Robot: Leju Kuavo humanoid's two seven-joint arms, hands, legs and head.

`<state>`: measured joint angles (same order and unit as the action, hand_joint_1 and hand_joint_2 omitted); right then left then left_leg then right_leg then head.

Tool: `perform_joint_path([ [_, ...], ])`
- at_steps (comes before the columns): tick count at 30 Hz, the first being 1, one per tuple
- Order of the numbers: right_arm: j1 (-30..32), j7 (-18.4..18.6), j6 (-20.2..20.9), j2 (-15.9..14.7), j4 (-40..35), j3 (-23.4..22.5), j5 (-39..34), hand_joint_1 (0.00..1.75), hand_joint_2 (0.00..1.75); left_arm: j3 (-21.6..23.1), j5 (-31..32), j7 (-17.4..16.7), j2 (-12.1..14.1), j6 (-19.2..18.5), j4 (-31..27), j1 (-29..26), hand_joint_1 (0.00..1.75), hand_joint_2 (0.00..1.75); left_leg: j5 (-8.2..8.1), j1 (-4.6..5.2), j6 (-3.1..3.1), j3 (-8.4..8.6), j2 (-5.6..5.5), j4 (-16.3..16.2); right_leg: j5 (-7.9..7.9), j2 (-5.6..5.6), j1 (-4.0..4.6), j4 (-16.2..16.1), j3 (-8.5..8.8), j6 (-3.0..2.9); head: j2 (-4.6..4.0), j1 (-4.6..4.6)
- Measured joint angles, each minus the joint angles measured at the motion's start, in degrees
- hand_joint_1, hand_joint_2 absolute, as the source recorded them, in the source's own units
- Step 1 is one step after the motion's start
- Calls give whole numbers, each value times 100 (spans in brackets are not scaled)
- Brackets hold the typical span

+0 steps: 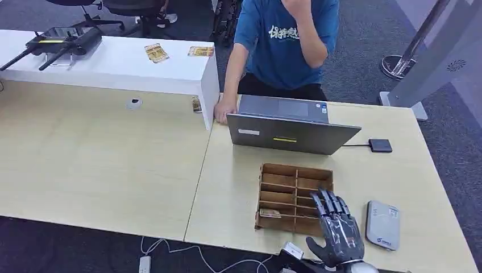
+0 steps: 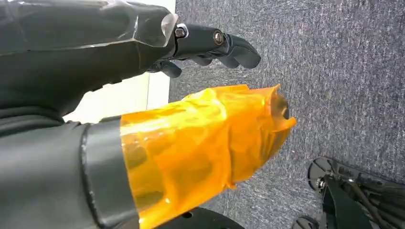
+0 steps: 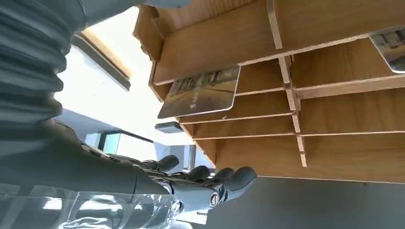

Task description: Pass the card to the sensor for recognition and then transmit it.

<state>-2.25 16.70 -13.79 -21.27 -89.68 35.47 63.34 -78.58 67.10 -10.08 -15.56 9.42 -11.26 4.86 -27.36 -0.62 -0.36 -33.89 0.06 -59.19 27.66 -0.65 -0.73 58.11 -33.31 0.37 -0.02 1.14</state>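
Note:
A wooden slotted card box (image 1: 295,176) stands on the light table, in front of a laptop. One card (image 1: 270,214) lies in a near-left slot of the box; the right wrist view shows this card (image 3: 200,90) leaning in its slot and the corner of a second card (image 3: 390,46). My right hand (image 1: 335,230) hovers at the box's near right corner, fingers stretched and apart, holding nothing; its fingers (image 3: 210,186) reach over the box's right part. A flat grey sensor pad (image 1: 382,224) lies right of that hand. My left hand (image 2: 210,45) hangs over carpet, holding nothing.
A person in a blue shirt (image 1: 290,40) sits behind the open laptop (image 1: 290,131), one hand on the table edge. A white raised shelf (image 1: 113,68) at the back left carries two more cards and a black controller. A small black adapter (image 1: 379,145) lies right of the laptop.

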Motion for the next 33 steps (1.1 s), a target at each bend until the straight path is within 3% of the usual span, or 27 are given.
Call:
perform_joint_path([
  [33, 103, 111, 109, -28, -24, -41, 153, 0, 175, 0, 0, -2, 0, 2, 0, 0, 0, 0, 0, 0, 0, 1, 0, 0, 0, 0, 0, 0, 0, 0, 0, 0],
])
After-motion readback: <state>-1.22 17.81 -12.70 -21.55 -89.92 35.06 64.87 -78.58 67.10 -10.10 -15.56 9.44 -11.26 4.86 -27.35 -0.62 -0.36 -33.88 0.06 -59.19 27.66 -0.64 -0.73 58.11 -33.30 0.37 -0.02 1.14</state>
